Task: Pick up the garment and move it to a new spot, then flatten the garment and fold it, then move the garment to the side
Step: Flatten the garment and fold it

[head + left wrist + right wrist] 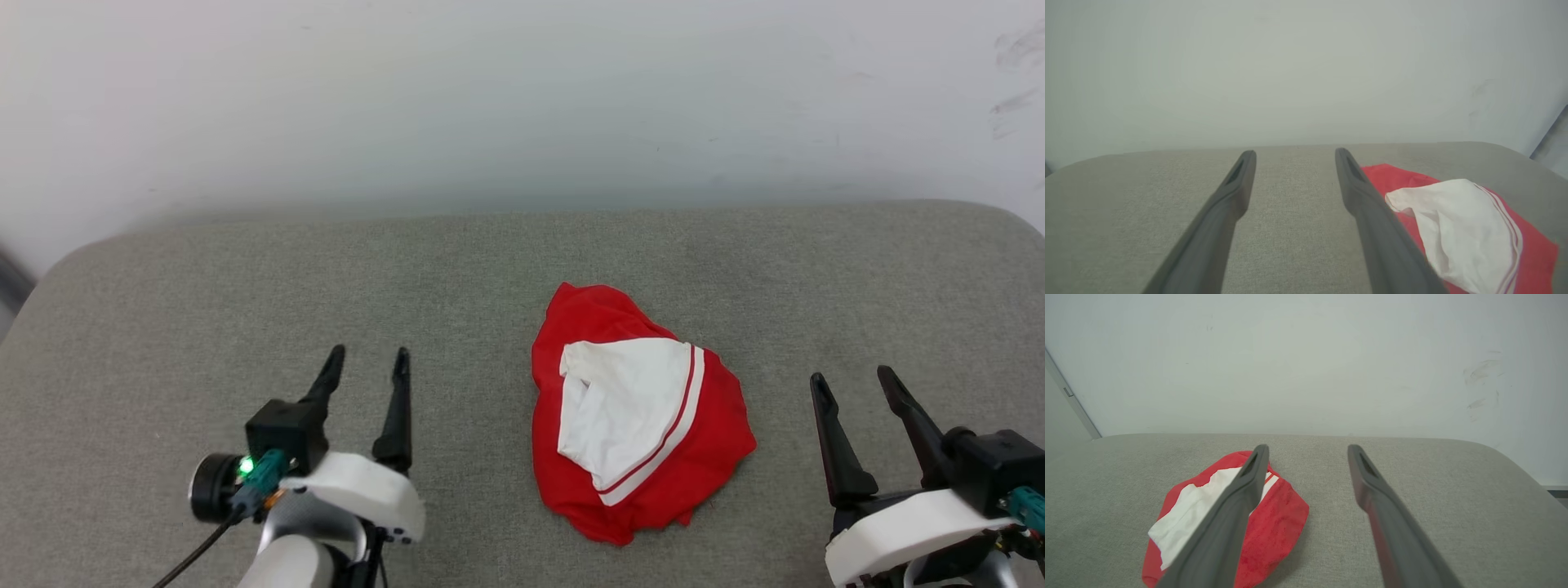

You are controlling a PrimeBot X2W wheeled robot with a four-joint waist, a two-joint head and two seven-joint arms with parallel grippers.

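My left gripper has its two fingers spread wide, with nothing between them. My right gripper is spread the same way and is also empty. Between the two and touching neither, the garment lies crumpled in a red heap, a white striped panel uppermost. It rests on the grey cushion, with a pale wall behind.

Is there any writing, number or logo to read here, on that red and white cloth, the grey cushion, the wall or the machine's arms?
No text can be read.
The garment lies crumpled: red cloth, a white panel and striped trim, with no print showing.
The grey cushion and the wall carry no lettering; the dark scuffs are marks, not signs.
The left pincer and right pincer show no label.
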